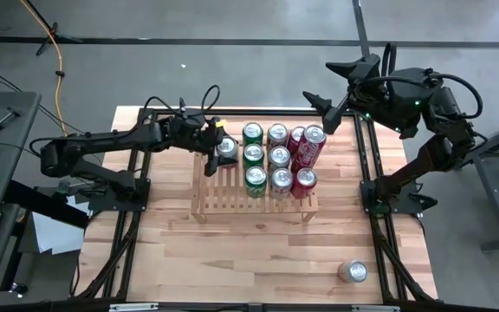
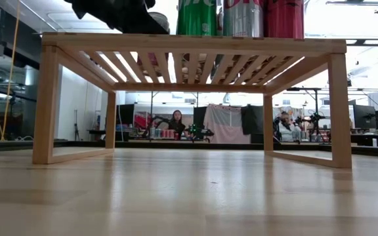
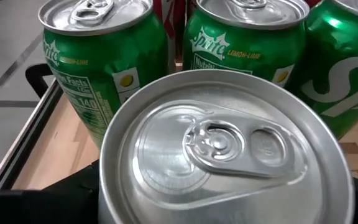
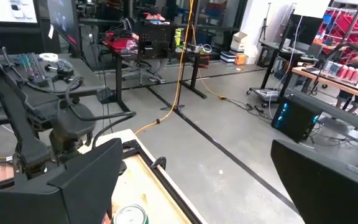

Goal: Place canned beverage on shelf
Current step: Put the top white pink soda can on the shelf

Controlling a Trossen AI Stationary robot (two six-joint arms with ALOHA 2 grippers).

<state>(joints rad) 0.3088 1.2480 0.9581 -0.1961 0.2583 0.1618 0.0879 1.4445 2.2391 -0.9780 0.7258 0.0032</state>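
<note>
Light wood table under me: my left gripper (image 1: 218, 144) holds a silver-topped can (image 1: 226, 148) on the shelf (image 1: 210, 195) left of centre frame, so I'd release straight, sparing the green cans (image 1: 254, 156); right gripper (image 1: 326, 111) idles wide, upper right.

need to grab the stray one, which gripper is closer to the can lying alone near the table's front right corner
Left. The right gripper hangs open past the shelf's far right end, on the lone can's side. The left gripper is over the shelf's left end, but nearer.
</note>
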